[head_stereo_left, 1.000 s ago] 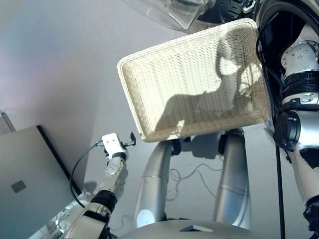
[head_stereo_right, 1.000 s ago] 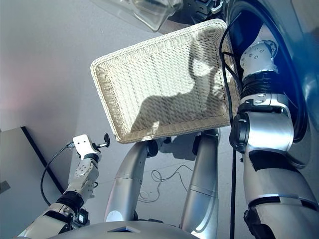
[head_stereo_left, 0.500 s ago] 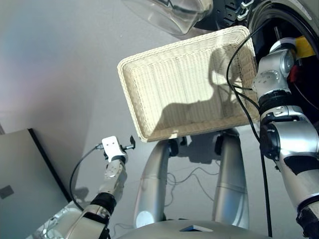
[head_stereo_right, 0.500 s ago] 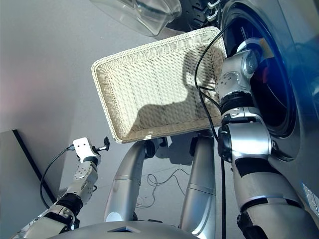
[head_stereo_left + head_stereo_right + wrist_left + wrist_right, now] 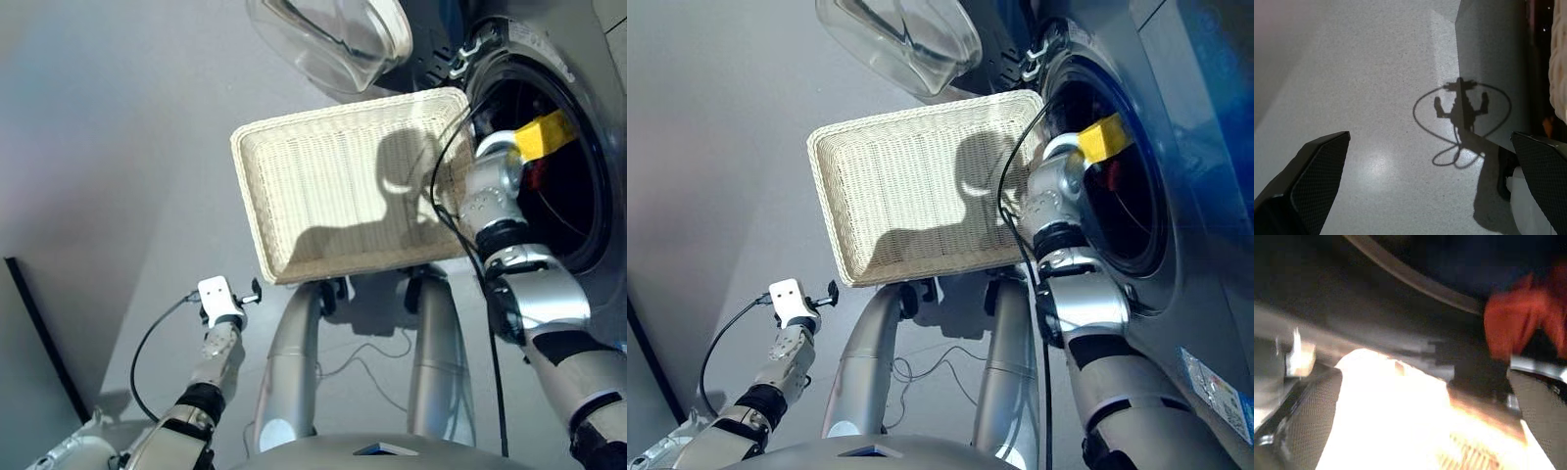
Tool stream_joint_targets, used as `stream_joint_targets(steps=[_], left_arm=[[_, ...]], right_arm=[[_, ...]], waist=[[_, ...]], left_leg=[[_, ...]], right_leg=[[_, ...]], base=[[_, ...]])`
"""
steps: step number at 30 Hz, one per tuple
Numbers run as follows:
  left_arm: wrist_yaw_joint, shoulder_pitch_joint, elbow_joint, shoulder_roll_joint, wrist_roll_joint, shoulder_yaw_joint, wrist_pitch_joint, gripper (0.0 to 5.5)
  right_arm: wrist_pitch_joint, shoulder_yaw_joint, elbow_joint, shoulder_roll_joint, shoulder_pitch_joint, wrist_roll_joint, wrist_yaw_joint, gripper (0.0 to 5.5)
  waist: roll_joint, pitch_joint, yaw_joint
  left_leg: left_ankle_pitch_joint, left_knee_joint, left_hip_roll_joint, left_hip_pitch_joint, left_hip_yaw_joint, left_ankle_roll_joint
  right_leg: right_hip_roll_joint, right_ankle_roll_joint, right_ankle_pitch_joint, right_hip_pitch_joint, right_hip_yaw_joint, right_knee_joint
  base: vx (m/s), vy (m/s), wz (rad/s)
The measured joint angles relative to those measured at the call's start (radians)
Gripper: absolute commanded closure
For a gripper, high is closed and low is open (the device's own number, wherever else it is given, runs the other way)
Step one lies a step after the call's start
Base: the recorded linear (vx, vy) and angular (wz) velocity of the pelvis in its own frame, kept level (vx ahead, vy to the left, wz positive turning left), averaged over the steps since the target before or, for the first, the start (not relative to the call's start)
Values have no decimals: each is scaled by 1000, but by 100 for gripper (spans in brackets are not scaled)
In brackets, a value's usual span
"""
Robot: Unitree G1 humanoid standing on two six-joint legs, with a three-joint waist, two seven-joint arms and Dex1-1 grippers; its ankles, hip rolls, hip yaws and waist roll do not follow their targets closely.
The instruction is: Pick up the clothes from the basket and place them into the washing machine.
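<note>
The cream woven basket sits in the middle of the head views, and its inside shows only weave and my shadow. To its right is the dark grey washing machine with its drum mouth open. My right arm reaches over the basket's right rim to that mouth. In the right wrist view the right gripper is open just past the rim, with the clothes ahead in the drum: a coral-red piece and dark blue cloth. The left gripper hangs open over bare floor, low at the left.
The machine's round glass door stands swung open above the basket's far edge. A dark flat panel edges the floor at the lower left. Loose cable lies on the floor under the basket.
The head view has swung up and right, bringing more of the drum mouth and door into sight. My right wrist, earlier deeper inside the drum, now sits at the drum mouth. The left arm barely moved.
</note>
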Motion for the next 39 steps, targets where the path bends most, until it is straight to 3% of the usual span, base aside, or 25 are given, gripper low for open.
stream_joint_targets(steps=[5,12,13,15,21,23,28,36,39], left_arm=[[1,-5,20,0,20,5,1,0],[19,-1,102,0,29,51,19,0],[19,2,117,0,37,54,22,0],[14,8,143,-6,42,79,38,0],[-26,27,199,-15,59,131,49,0],[-40,33,208,-19,63,142,53,0],[-67,49,275,-34,110,164,74,0],[-131,161,362,-44,218,177,110,0],[-131,210,386,-45,260,176,125,0]], right_arm=[[22,56,0,98,94,9,34,0],[46,135,-29,136,275,-17,67,0],[53,147,-34,133,311,-36,70,0],[86,232,-86,99,418,-158,85,0],[147,275,-86,68,618,-418,111,0],[164,293,-56,57,659,-516,123,0],[205,302,40,43,705,-707,138,0],[243,259,148,47,865,-897,166,0],[256,218,189,53,918,-916,165,0]], waist=[[-9,5,1],[-60,28,10],[-73,27,2],[-96,37,-2],[-149,27,-16],[-154,22,-17],[-162,0,-18],[-165,-153,-31],[-162,-216,-42]], left_leg=[[1,-1,0,29,-19,-5],[4,-60,-3,163,-42,-14],[7,-74,-3,188,-42,-12],[15,-118,-3,277,-49,-22],[35,-269,-5,522,-58,-34],[47,-329,-5,609,-68,-39],[73,-439,-10,769,-74,-46],[91,-605,-8,992,-64,-46],[102,-668,-6,1058,-45,-45]], right_leg=[[-3,-4,-7,40,-21,1],[-7,-7,-15,185,-55,-55],[-6,-7,-14,210,-58,-68],[-5,-7,-15,303,-76,-106],[-4,0,-10,547,-123,-235],[-2,-1,-5,637,-147,-278],[3,-1,-7,779,-168,-346],[23,18,-6,984,-179,-474],[34,26,4,1039,-171,-527]], base=[[0,0,0],[20,-4,12],[102,-25,-2],[89,-15,12],[100,-1,20],[101,8,102],[49,11,14],[113,26,-26],[143,37,-150]])
